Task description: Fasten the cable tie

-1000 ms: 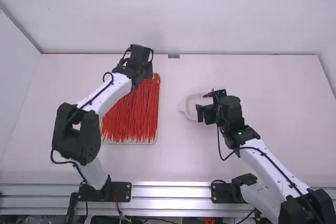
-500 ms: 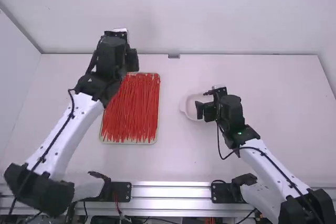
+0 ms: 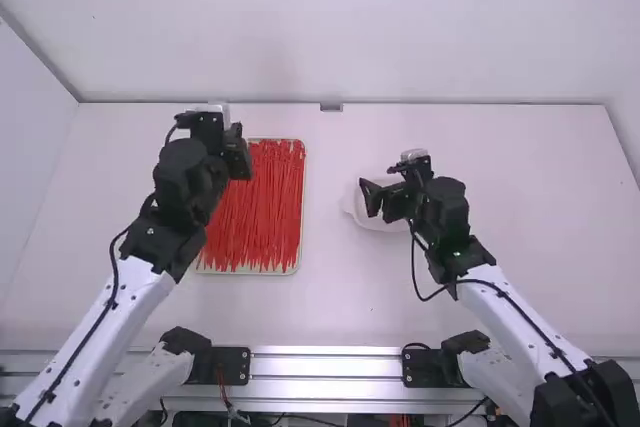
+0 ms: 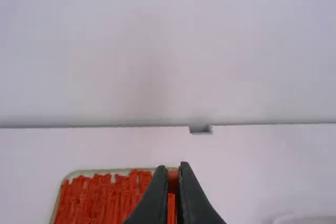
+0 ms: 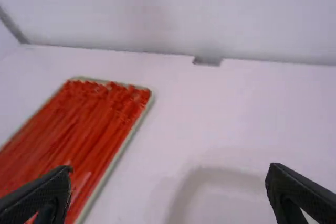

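A heap of red cable ties (image 3: 258, 209) fills a beige tray (image 3: 250, 271) left of the table's middle. My left gripper (image 3: 228, 147) hangs above the tray's far left part. In the left wrist view its fingers (image 4: 157, 198) stand almost together, with a thin red cable tie (image 4: 169, 203) showing between them at the gripper's (image 4: 169, 182) tips. My right gripper (image 3: 383, 199) is wide open with nothing in it. It hovers over a white dish (image 3: 352, 205) to the right of the tray. The right wrist view shows that gripper (image 5: 168, 203), the cable ties (image 5: 79, 124) and the dish (image 5: 220, 192).
A small grey bracket (image 3: 331, 107) sits where the table meets the back wall. White walls close in the back and the left side. The table to the right of the dish is bare white surface.
My left arm has drawn back from the tray's far end and risen, its gripper now higher and nearer the camera. The right gripper has lifted slightly and turned towards the tray.
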`<state>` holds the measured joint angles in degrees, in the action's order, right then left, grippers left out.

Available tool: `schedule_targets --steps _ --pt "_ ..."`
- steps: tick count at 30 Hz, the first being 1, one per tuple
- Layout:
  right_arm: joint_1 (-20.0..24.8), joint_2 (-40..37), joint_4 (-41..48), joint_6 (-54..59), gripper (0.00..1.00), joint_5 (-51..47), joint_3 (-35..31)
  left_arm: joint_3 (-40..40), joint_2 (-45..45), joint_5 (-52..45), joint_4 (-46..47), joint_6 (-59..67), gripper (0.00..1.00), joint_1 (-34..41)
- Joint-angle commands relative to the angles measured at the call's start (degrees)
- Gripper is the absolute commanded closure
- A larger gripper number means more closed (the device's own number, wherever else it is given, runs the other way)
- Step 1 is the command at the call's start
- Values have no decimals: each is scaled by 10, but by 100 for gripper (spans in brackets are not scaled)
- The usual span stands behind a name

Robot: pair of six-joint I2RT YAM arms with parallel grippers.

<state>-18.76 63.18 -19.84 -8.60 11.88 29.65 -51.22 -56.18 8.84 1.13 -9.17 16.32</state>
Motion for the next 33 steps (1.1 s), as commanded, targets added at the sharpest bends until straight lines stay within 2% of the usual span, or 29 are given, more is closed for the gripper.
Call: schedule_targets --steps 1,4,8,10,11,17,26,31,33 --pt "12 2 -17 -2 2 79 22 33 25 -38 -26 11 98 -6" --pt "28 2 -42 -2 2 151 22 57 31 -59 -54 11 98 -7" --pt "56 2 -77 -2 2 252 22 63 20 -135 -72 11 98 -31" --pt "75 2 -99 -2 2 311 22 63 0 -214 -95 11 98 -69" --pt "76 2 -99 -2 2 315 22 63 -1 -220 -97 10 98 -71" --pt "106 2 -153 -2 2 397 22 62 -63 -418 -205 -50 98 -164" --pt "79 2 -286 -6 1 409 22 55 -149 -592 -427 -165 98 -186" --pt "51 2 -353 -6 1 396 22 46 -187 -631 -560 -257 98 -172" --pt "36 2 -371 -6 2 362 22 43 -204 -638 -626 -302 98 -161"
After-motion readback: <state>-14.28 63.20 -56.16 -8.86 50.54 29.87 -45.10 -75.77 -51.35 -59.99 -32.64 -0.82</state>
